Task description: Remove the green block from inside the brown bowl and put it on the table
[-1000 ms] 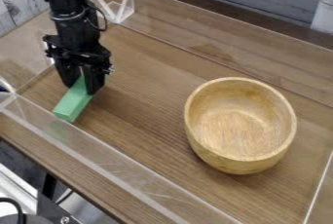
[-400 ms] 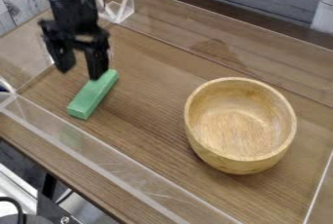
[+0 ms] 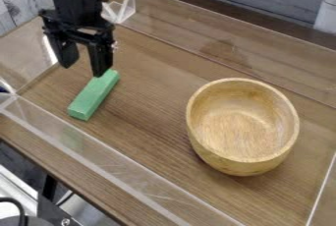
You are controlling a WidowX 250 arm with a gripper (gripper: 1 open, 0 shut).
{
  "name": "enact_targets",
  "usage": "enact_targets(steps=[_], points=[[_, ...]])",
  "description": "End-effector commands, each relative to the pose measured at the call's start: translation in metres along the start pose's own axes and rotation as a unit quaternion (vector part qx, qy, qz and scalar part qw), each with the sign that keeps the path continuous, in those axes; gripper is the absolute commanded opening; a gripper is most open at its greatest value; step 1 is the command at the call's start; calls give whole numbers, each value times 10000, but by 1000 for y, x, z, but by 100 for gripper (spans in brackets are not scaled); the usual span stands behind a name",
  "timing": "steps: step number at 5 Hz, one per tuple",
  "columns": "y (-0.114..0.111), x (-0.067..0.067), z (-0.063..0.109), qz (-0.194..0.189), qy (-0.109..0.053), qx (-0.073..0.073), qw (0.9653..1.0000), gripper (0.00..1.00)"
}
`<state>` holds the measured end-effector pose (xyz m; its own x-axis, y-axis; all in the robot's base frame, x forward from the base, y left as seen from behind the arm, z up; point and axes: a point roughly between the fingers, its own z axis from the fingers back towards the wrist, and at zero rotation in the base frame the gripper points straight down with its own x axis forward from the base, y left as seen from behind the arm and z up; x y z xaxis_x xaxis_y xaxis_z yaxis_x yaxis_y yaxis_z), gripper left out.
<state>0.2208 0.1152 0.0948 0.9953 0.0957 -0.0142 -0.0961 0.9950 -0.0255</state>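
Observation:
The green block (image 3: 93,95) lies flat on the table (image 3: 157,112), left of centre, pointing diagonally from front left to back right. My gripper (image 3: 79,65) hangs just above its far end, pointing straight down, fingers spread wide and open with nothing between them. It does not touch the block. The brown bowl (image 3: 243,125) stands empty at the right, well apart from the block and the gripper.
Low clear acrylic walls (image 3: 79,156) run along the table's front and left edges, and another along the back. A clear angled piece (image 3: 122,10) stands at the back left behind the arm. Bare wood lies between the block and the bowl.
The gripper let go of the green block, opened wide and rose above it. The block now lies flat on the table.

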Motion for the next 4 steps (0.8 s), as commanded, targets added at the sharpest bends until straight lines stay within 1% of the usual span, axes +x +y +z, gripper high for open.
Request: enact_targets(steps=[1, 2, 4], points=[[-2, -2, 3, -103, -123, 153, 9998, 100], [-6, -4, 1, -143, -83, 181, 9997, 100], [-15, -3, 15, -177, -167, 140, 9996, 100]])
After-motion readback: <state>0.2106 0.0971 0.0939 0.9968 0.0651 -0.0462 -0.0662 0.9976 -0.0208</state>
